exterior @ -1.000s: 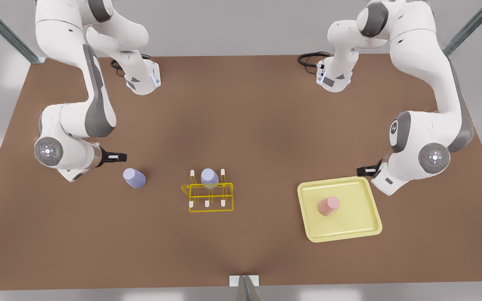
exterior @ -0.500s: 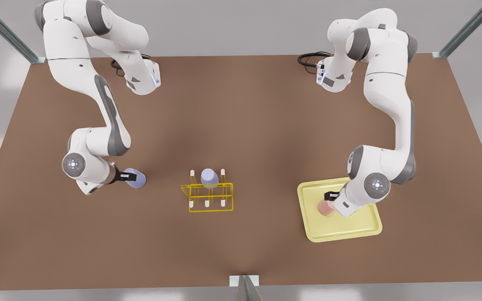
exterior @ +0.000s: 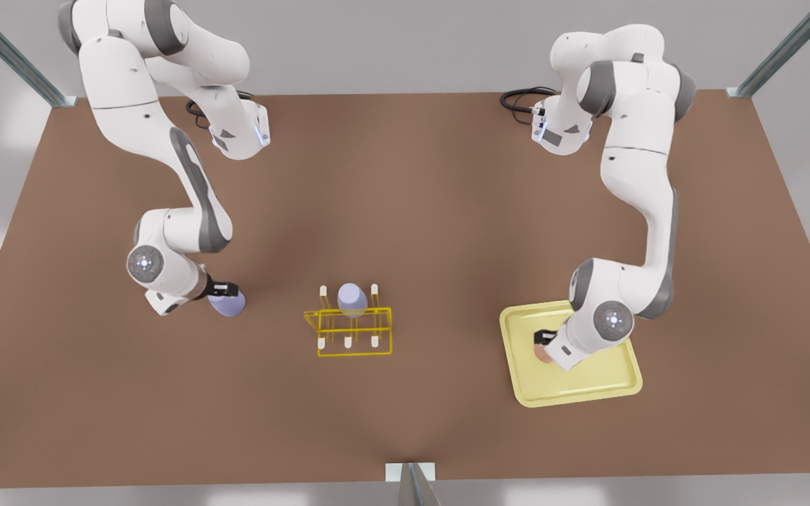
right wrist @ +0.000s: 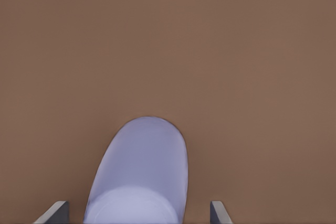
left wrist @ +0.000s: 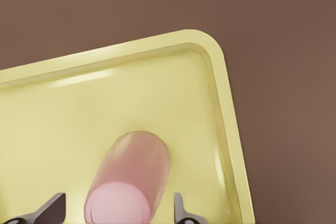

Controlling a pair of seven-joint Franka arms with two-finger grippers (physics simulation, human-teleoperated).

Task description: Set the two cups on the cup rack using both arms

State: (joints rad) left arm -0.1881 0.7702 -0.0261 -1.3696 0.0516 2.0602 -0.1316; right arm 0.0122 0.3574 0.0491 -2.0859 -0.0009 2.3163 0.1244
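On the pale yellow square tray, at the lower right of the front view, the small pale pink tapered cup is seen standing, mostly covered by the wrist above it. The left gripper is positioned right over that cup, and in the left wrist view the pink cup is framed between the two dark fingertips, which are spread apart with a gap on each side, so nothing is clasped yet; the tray rim is seen curving past just beside the cup. Over at the middle left of the front view, the lavender-blue tapered cup is found on the brown table, with the right gripper set at its top edge. In the right wrist view this lavender-blue cup is caught between grey fingertips that are likewise held wide, clear of its sides. At the centre of the front view, the small yellow wire-frame rack with white-tipped pegs is seen standing well apart from both cups, and a second lavender cup is seated upside down on a peg in its back row.
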